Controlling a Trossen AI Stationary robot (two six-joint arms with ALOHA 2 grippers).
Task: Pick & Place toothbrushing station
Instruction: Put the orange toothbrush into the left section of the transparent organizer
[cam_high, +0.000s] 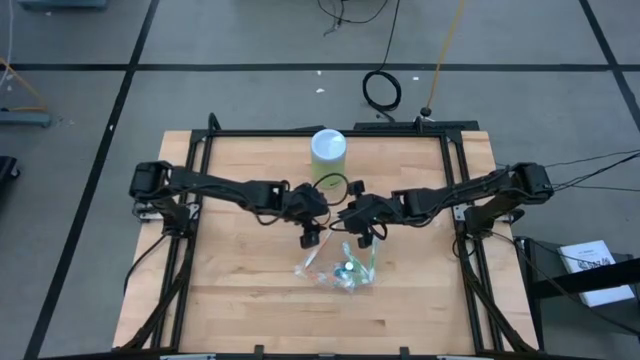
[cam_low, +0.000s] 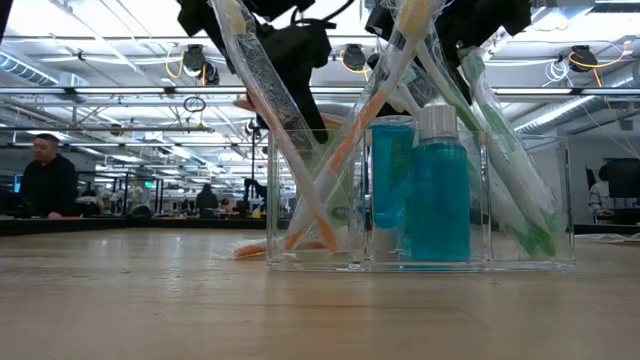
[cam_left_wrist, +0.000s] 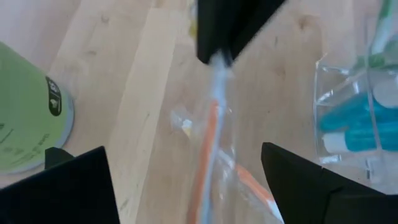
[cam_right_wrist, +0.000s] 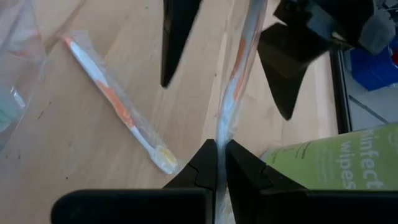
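Note:
My right gripper (cam_right_wrist: 217, 165) is shut on a clear-wrapped orange toothbrush (cam_right_wrist: 239, 62); it also shows in the high view (cam_high: 362, 235). My left gripper (cam_left_wrist: 183, 149) is open, with one finger on either side of that toothbrush (cam_left_wrist: 211, 124); I see no touch. In the high view it (cam_high: 310, 238) is just left of the right gripper. A clear organizer (cam_high: 352, 272) with a blue bottle (cam_low: 438, 190), a blue tube and green toothbrushes (cam_low: 510, 170) stands on the table. A second wrapped orange toothbrush (cam_right_wrist: 115, 102) lies flat on the table beside it. My right gripper pinches the wrapped toothbrush between its two fingers at a point along its length (cam_right_wrist: 219, 134); some wrapper runs on behind the fingers. The fingers lie across the brush. The brush slants away from the fingers above the table, and its far end passes between the left gripper's open fingers (cam_right_wrist: 177, 37).
A green wipes canister (cam_high: 328, 150) stands upright toward the table's far edge, behind both grippers. Black frame rails (cam_high: 200, 200) run along the table's left and right sides. Bare wood (cam_high: 250, 320) lies near the front edge. People show in the room beyond (cam_low: 45, 175).

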